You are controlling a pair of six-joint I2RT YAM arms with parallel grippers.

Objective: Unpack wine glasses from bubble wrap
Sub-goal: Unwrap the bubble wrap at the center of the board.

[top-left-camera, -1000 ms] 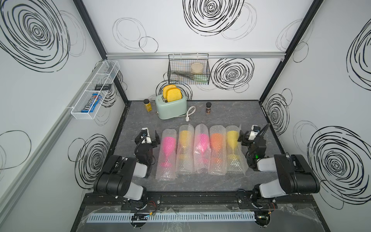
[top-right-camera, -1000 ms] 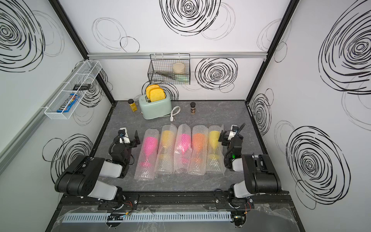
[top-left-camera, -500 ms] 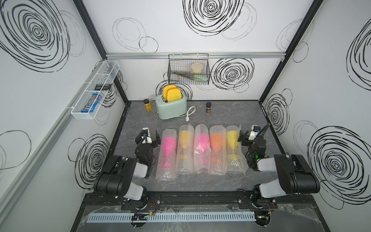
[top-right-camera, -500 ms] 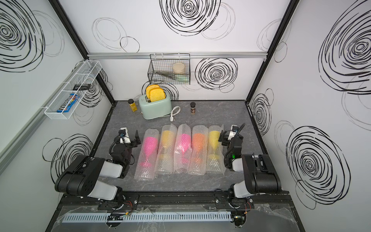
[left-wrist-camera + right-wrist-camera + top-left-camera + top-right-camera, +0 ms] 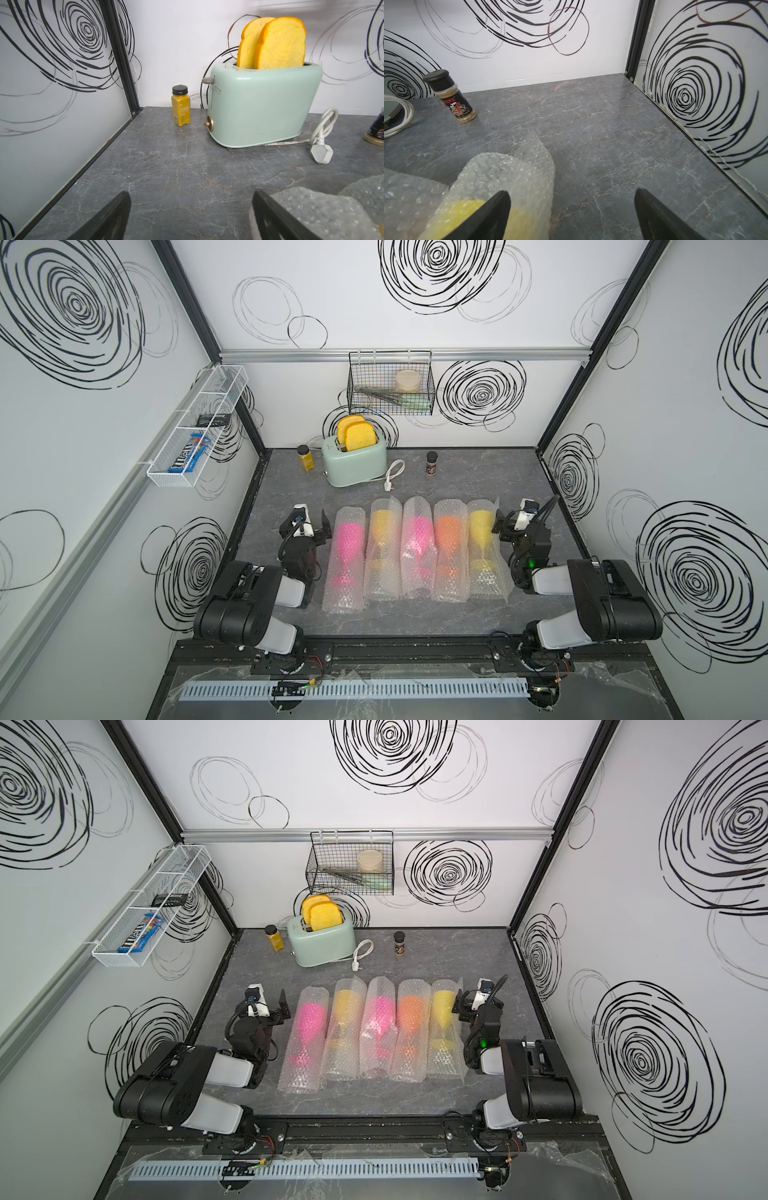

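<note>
Five tubes of bubble wrap [image 5: 345,593] lie side by side on the grey table, with a wine glass inside each. From left to right the glasses are pink [image 5: 348,543], yellow [image 5: 381,526], pink [image 5: 415,535], orange [image 5: 449,535] and yellow [image 5: 481,531]. My left gripper [image 5: 307,520] [image 5: 190,195] stands open just left of the leftmost tube [image 5: 322,212], over bare table. My right gripper [image 5: 523,516] [image 5: 572,193] is open beside the rightmost tube [image 5: 512,170]. One of its fingers overlaps that wrap, and the yellow glass [image 5: 467,209] shows through.
At the back stand a mint toaster [image 5: 353,460] with two toast slices, its white plug cord [image 5: 392,477], a turmeric jar [image 5: 305,457] and a dark-lidded spice jar [image 5: 432,463]. A black wire basket [image 5: 390,383] hangs on the back wall and a white wire shelf [image 5: 195,435] on the left wall.
</note>
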